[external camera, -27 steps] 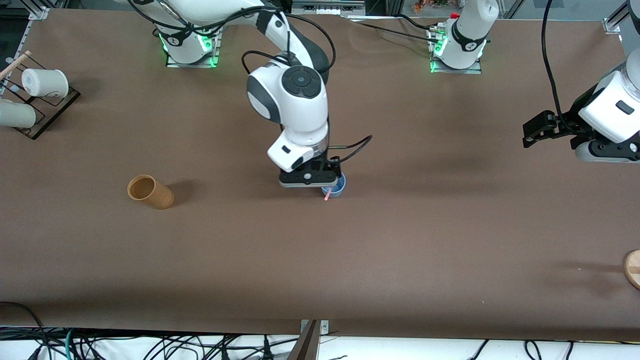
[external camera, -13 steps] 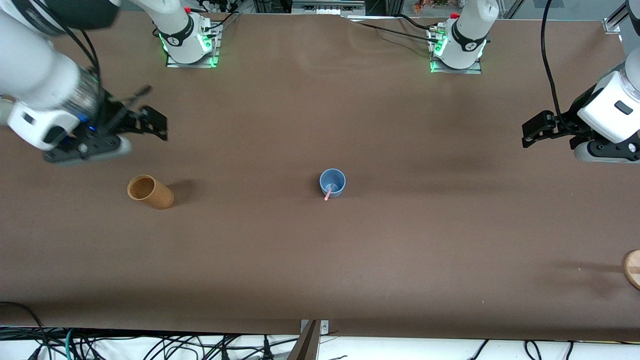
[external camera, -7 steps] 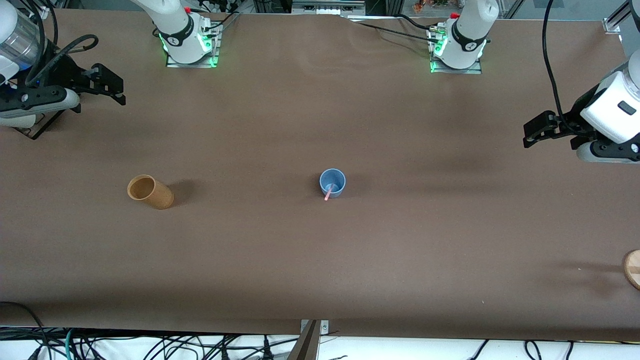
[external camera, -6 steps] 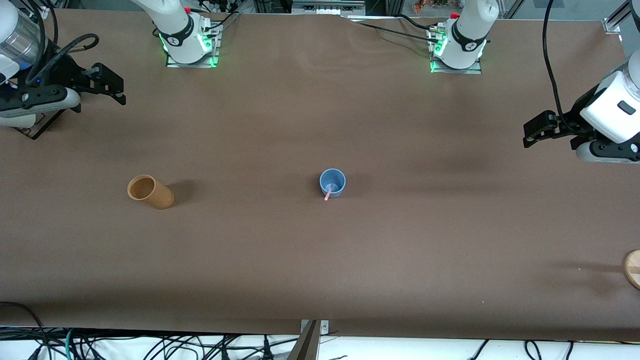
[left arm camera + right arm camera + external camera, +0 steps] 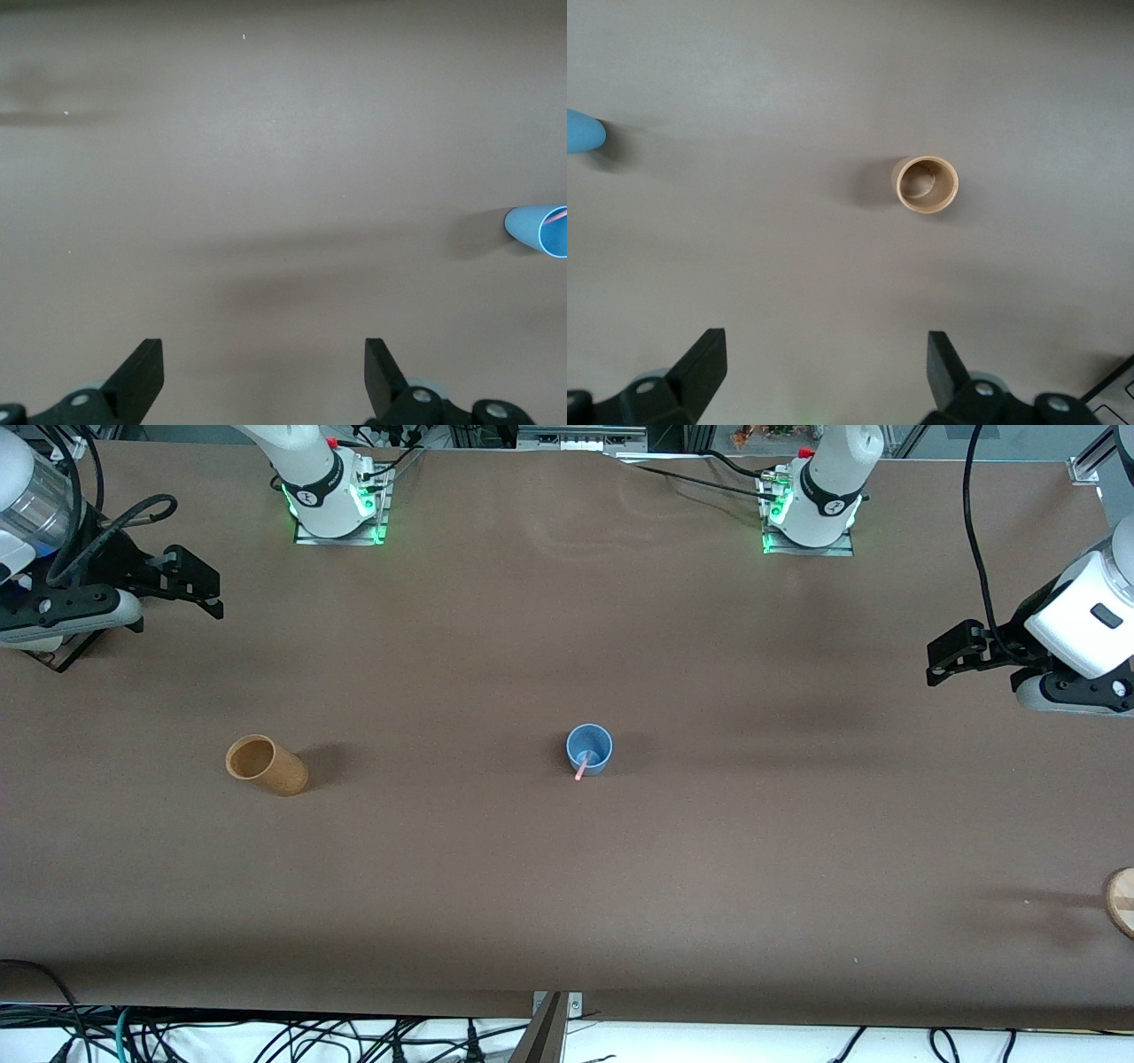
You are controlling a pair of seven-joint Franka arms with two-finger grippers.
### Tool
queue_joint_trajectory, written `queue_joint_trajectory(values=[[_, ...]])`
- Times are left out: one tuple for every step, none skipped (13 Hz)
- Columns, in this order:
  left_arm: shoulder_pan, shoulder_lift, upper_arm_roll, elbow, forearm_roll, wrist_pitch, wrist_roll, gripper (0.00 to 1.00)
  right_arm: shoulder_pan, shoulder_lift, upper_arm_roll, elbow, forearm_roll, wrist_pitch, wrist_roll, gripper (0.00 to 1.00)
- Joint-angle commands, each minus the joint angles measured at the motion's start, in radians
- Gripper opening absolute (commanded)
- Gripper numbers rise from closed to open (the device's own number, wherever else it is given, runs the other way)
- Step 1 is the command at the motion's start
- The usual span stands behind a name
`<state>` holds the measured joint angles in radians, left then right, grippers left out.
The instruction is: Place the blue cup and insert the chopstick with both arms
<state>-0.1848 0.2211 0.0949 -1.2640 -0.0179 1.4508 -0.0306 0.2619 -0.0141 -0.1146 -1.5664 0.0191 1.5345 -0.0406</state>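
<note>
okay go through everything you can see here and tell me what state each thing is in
blue cup: upright, mid-table, free.
chopstick: in the blue cup, leaning over its rim.
tan cup: upright, empty.
left gripper: open, empty, waiting.
right gripper: open, empty, waiting.

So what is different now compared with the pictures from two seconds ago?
The right tool had already let go of the chopstick, which stands in the blue cup; it then rose and drew back to the right arm's end of the table, open over the rack there. The left tool waits open at its own end as before. The blue cup and the tan cup did not move.
</note>
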Motion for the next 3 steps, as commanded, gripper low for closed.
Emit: queue_joint_trajectory(values=[[0.004, -0.006, 0.005, -0.008, -0.028, -0.004, 0.029, 1.00, -0.009, 0.000, 0.006, 0.025, -0.013, -0.007, -0.012, 1.00], [0.004, -0.006, 0.005, -0.008, -0.027, -0.004, 0.029, 1.00, -0.009, 0.000, 0.004, 0.025, -0.013, -0.007, -0.012, 1.00], [0.004, -0.006, 0.005, -0.008, -0.028, -0.004, 0.029, 1.00, -0.009, 0.002, 0.003, 0.023, -0.014, -0.008, -0.012, 1.00]])
